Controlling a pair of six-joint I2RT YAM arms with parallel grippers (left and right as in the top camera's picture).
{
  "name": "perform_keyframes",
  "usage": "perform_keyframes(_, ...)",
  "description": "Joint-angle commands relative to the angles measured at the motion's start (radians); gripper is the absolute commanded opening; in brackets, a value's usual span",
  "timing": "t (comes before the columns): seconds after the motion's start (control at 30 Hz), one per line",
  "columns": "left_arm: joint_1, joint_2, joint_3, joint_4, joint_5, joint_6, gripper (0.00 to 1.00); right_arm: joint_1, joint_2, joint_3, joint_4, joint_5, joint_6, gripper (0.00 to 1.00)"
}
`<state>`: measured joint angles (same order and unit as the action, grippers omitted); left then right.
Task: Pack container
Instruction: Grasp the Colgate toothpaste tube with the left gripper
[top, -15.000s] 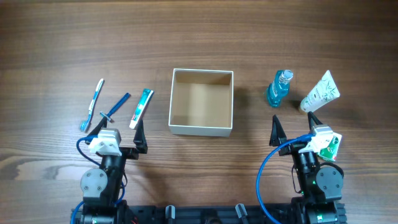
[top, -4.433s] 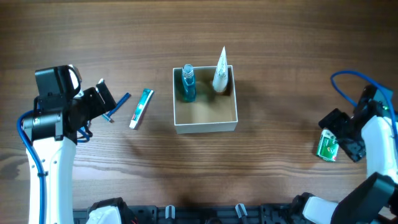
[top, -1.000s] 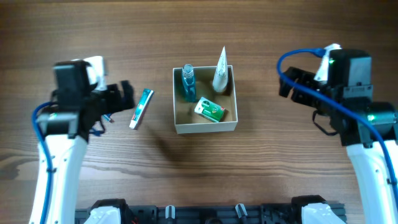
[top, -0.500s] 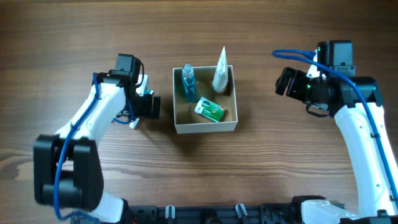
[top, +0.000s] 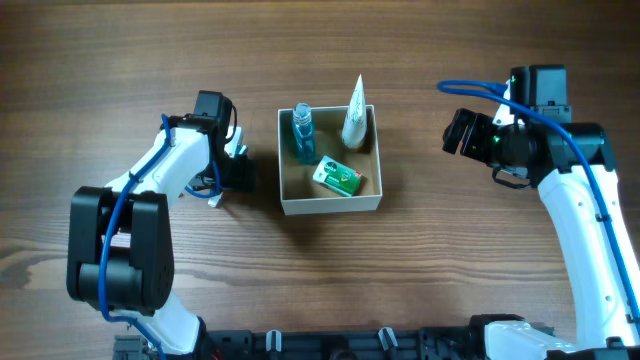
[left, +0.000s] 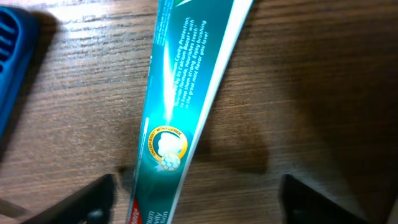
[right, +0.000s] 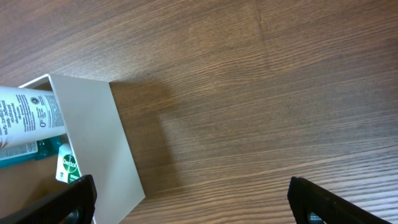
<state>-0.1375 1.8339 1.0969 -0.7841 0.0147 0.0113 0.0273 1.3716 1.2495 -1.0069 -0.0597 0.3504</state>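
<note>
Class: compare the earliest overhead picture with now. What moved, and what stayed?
The bottle, tube and green pack went from the right side into the box. The left claw came over the toothpaste, open around it, not gripping. The right claw is open and empty. Box and toothpaste stayed put.

White-walled container (top: 330, 203), upright, mid-table

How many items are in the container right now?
3: a blue bottle far left, a white tube far right, a green packet lying near right in the container. Something small could hide under them.
</note>
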Motion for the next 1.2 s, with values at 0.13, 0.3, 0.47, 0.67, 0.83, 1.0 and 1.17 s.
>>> perform_keyframes(0.13,-0.001,0.012,-0.005,0.002,-0.016,0.011,0.55,-0.003,0.001,-0.006,-0.014,-0.008,-0.01,1.0)
perform_keyframes(0.3,-0.001,0.012,-0.039,0.03,-0.016,0.008,0.62,-0.003,0.001,-0.006,-0.023,-0.009,-0.01,1.0)
perform_keyframes(0.47,-0.001,0.012,-0.04,0.041,-0.01,0.003,0.63,-0.003,0.001,-0.006,-0.023,-0.008,-0.01,1.0)
perform_keyframes(0.67,-0.001,0.012,-0.04,0.045,0.018,0.003,0.36,-0.003,0.001,-0.006,-0.026,-0.008,-0.011,1.0)
perform_keyframes(0.83,-0.001,0.012,-0.039,0.045,0.018,0.003,0.21,-0.003,0.001,-0.006,-0.027,-0.008,-0.011,1.0)
perform_keyframes(1.0,-0.002,0.007,-0.036,0.04,0.018,0.003,0.08,-0.003,0.001,-0.006,-0.026,-0.008,-0.011,1.0)
perform_keyframes(1.17,-0.002,-0.04,0.032,-0.031,0.018,0.003,0.04,-0.003,0.001,-0.006,-0.026,-0.008,-0.011,1.0)
